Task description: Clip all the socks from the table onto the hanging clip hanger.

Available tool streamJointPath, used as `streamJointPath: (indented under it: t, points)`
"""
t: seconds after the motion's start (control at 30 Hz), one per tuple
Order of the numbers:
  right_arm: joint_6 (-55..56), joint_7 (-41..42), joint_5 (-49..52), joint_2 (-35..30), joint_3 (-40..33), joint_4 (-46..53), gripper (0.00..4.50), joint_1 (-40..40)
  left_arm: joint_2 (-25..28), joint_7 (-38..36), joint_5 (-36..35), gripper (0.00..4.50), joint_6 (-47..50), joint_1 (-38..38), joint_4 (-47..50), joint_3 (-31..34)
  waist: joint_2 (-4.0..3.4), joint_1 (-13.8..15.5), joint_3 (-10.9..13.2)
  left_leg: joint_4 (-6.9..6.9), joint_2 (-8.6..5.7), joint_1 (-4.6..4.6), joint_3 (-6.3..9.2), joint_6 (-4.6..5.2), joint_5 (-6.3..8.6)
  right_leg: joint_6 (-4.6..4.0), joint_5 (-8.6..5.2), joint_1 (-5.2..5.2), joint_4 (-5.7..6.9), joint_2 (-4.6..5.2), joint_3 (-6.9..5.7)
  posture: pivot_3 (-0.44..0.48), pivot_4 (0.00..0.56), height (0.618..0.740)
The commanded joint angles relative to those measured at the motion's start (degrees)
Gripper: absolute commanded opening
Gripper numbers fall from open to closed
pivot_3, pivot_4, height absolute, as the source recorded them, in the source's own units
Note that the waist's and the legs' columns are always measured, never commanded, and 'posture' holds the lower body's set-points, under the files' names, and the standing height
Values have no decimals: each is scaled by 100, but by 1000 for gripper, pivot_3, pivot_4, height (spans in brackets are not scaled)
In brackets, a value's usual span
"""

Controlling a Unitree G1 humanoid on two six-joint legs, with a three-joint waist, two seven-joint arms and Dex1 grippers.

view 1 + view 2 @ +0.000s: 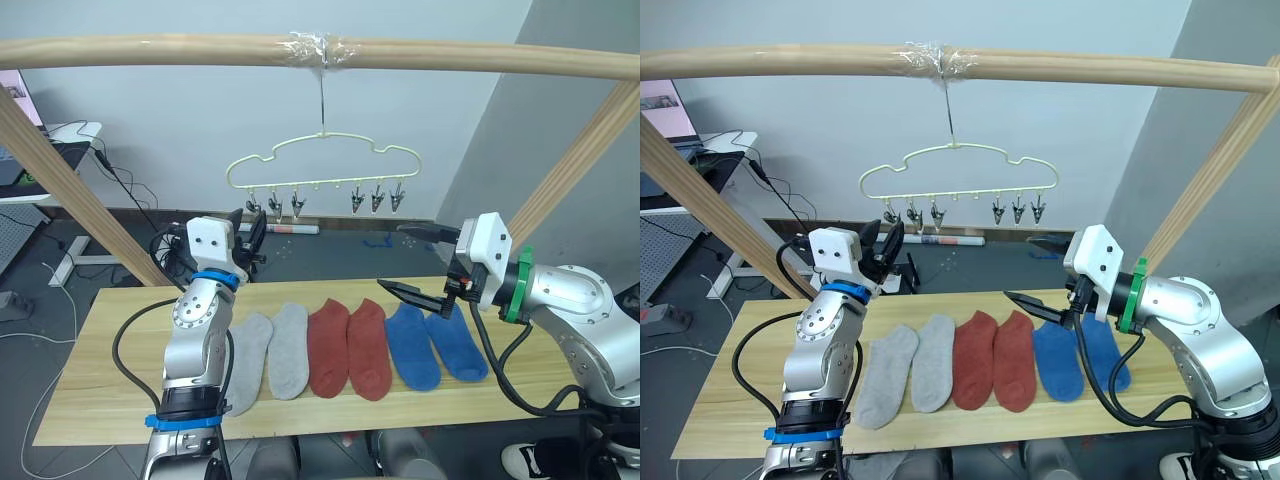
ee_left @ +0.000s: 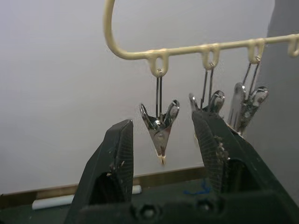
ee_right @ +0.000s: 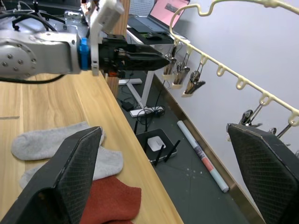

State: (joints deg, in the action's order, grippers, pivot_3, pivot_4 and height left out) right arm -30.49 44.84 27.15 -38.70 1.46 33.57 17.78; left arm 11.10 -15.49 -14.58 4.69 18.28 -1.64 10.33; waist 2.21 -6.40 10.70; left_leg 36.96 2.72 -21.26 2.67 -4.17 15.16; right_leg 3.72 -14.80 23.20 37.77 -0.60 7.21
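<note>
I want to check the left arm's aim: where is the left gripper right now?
The left gripper is raised above the table's far left edge, fingers open, just below the clip hanger's leftmost clips.

Six socks lie in a row on the worktop (image 1: 100, 390): two grey socks (image 1: 272, 355), two red socks (image 1: 349, 348), two blue socks (image 1: 432, 345). The yellow hanger (image 1: 322, 163) hangs from a wooden rail (image 1: 150, 50). The left hand (image 1: 256, 228) is raised just under its leftmost clips (image 1: 274, 205). The right hand (image 1: 415, 262), fingers apart, hovers above the blue socks.
</note>
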Motion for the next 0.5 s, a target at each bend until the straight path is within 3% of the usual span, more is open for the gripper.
streamJointPath:
  t: [0.03, 0.5]
  points:
    - [-34, -13, 99, 33, 21, 167, 4500, 183, -29, 90, 92, 2191, -353, 247, -121, 14, 1, -14, 15, 0, 0, -2, 1, 0, 0, 0, 0, 0, -1, 0, -1, -160, 196, 740]
    - [-10, 95, 52, 59, 154, 10, 4500, 352, -222, 266, 115, 2191, -633, 620, -618, -14, 0, -17, 62, 3, -1, -40, 29, 0, 0, 1, 1, 16, -14, 1, -24, -164, 199, 740]
